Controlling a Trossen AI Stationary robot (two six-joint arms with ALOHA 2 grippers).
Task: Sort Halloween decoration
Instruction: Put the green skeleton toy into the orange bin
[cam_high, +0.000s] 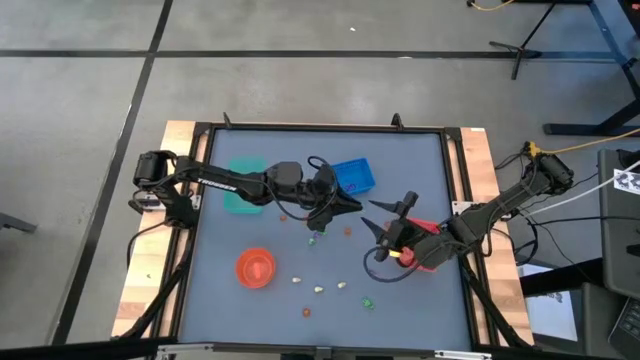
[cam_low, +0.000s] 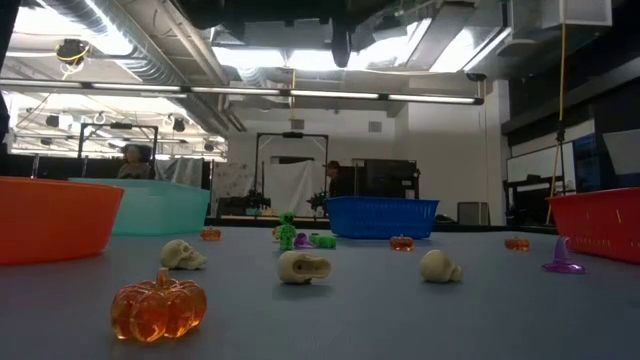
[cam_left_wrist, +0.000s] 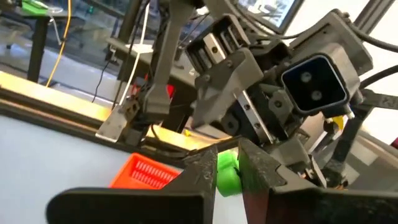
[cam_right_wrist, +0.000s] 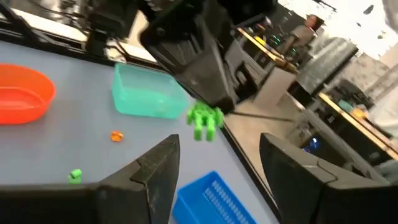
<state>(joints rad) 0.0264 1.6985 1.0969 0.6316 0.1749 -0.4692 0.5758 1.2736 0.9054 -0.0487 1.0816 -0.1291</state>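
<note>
**A:** Any writing you can read from here?

**B:** There's pale lettering along the left arm's forearm, but it's too small to make out. Nothing else.

**A:** Start at the left, then.

**B:** The teal tray (cam_high: 243, 185) sits at the table's (cam_high: 420, 160) left side, with the left arm stretched across it. In front of it is the orange round bowl (cam_high: 255, 267). The left gripper (cam_high: 340, 203) hangs mid-table beside the blue tray (cam_high: 353, 176), fingers pinched narrow on a green figure (cam_left_wrist: 226, 173).

**A:** It's actually holding it?

**B:** Yes, the right wrist camera shows the green figure dangling off the dark fingertips, clear of the table.

**A:** And the rest of the decorations?

**B:** Scattered on the blue-grey surface. From table height: a clear orange pumpkin (cam_low: 158, 305) nearest, three cream skulls (cam_low: 303, 267) in a row behind it, then another green figure (cam_low: 287, 231), a purple bit (cam_low: 301, 240) and a green one close by it, small orange pumpkins (cam_low: 402, 243) farther back, and a purple witch hat (cam_low: 563, 257) by the red tray (cam_low: 598, 222).

**A:** The right arm?

**B:** The right gripper (cam_high: 385, 218) faces the left one across a short gap, fingers spread wide, nothing between them. Its arm lies over the red tray and hides most of it from above.

**A:** Anyone behind the table?

**B:** Two people (cam_low: 333, 180) far back in the room, by racks and a dark frame.
</note>
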